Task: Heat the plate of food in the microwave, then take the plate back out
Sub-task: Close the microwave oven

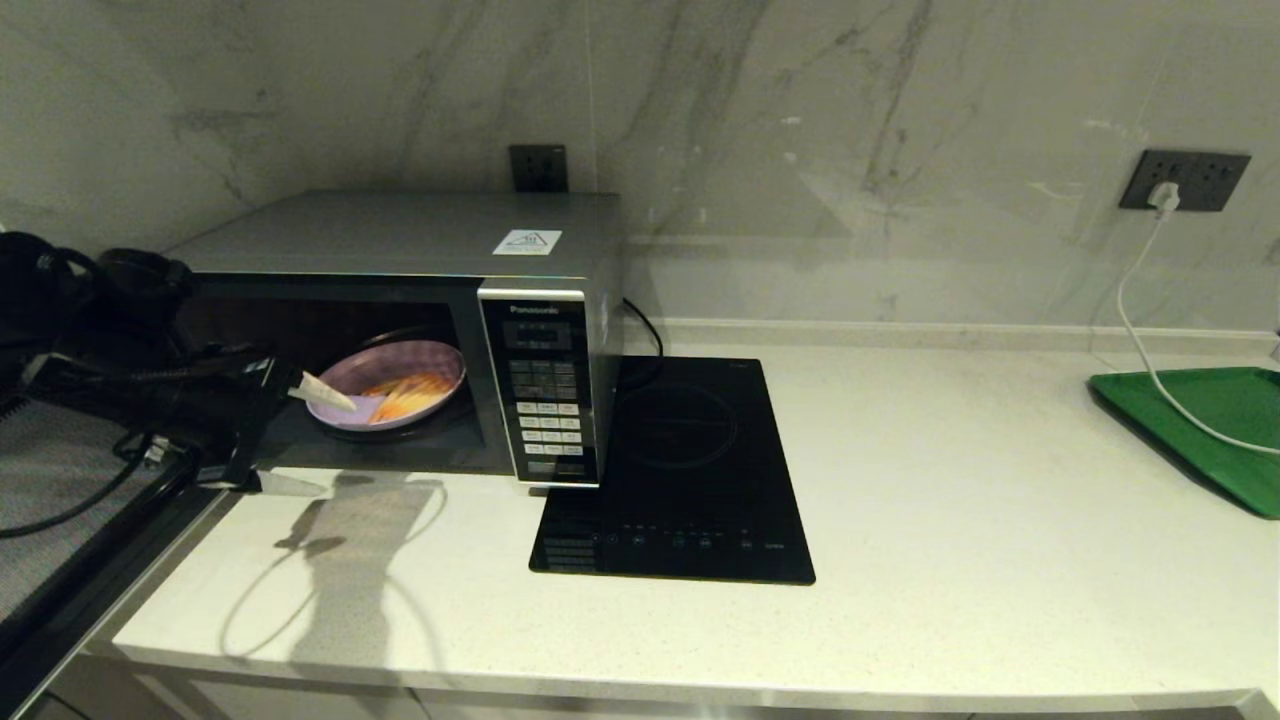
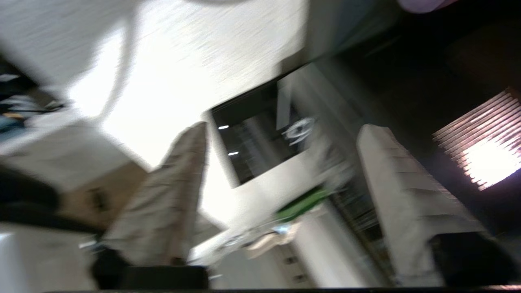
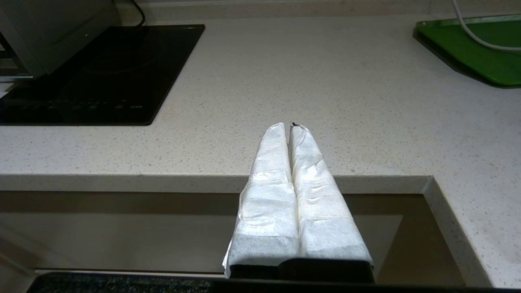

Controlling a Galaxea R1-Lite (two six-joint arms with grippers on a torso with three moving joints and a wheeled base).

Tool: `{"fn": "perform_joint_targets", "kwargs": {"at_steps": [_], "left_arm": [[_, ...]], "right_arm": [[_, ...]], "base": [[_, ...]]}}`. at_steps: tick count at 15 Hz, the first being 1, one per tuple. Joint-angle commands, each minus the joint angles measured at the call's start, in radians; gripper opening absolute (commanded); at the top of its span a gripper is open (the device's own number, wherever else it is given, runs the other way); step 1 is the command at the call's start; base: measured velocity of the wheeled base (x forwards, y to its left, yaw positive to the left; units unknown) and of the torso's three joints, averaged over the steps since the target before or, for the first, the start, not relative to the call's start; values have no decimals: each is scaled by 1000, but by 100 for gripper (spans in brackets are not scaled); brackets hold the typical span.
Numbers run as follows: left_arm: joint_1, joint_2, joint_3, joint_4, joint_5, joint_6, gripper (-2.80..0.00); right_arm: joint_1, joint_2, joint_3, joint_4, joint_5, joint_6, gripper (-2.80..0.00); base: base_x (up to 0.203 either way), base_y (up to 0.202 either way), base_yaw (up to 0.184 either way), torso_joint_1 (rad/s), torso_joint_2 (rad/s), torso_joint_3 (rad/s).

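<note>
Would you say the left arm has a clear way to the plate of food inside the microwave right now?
Probably yes. The microwave stands open toward the left arm, and the left pincer, its fingers spread, is already at the near rim of the plate of food. Nothing shows between them.

Pale speckled stone tabletop (image 1: 950, 500) against a marble wall, silver microwave (image 1: 420, 240) standing at its left rear, flat black induction hob (image 1: 690, 470) just beside it, green tray (image 1: 1200, 420) at the far right edge, white cable (image 1: 1150, 350) trailing onto the tray

text: "Panasonic" | on: microwave (image 1: 420, 330) control panel, above keypad | other labels: unreadable
</note>
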State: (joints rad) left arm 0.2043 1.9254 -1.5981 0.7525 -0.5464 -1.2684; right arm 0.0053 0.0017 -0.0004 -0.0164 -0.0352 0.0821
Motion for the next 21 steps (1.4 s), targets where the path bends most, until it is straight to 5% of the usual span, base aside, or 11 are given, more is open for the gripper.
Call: {"fn": "perform_joint_targets", "kwargs": {"at_steps": [1, 2, 5, 8, 13, 15, 21], "left_arm": [[13, -200, 179, 6, -2, 141, -280], [23, -275, 224, 13, -1, 233, -280], [77, -437, 261, 126, 31, 651, -280], [144, -457, 93, 169, 158, 797, -280], [273, -372, -218, 128, 310, 1323, -280], [307, -300, -327, 56, 355, 1400, -280], [403, -232, -353, 29, 462, 1421, -280]], "right_arm": [[0, 0, 0, 0, 0, 2, -280], [1, 0, -1, 0, 0, 1, -280], [1, 0, 0, 0, 0, 1, -280], [1, 0, -1, 0, 0, 2, -280], [0, 0, -1, 0, 0, 1, -280], [1, 0, -1, 0, 0, 1, -280], [1, 0, 0, 0, 0, 1, -280]], "base": [[0, 0, 0, 0, 0, 0], [0, 0, 0, 0, 0, 0], [0, 0, 0, 0, 0, 0], [0, 0, 0, 0, 0, 0], [0, 0, 0, 0, 0, 0], [0, 0, 0, 0, 0, 0], [0, 0, 0, 0, 0, 0]]}}
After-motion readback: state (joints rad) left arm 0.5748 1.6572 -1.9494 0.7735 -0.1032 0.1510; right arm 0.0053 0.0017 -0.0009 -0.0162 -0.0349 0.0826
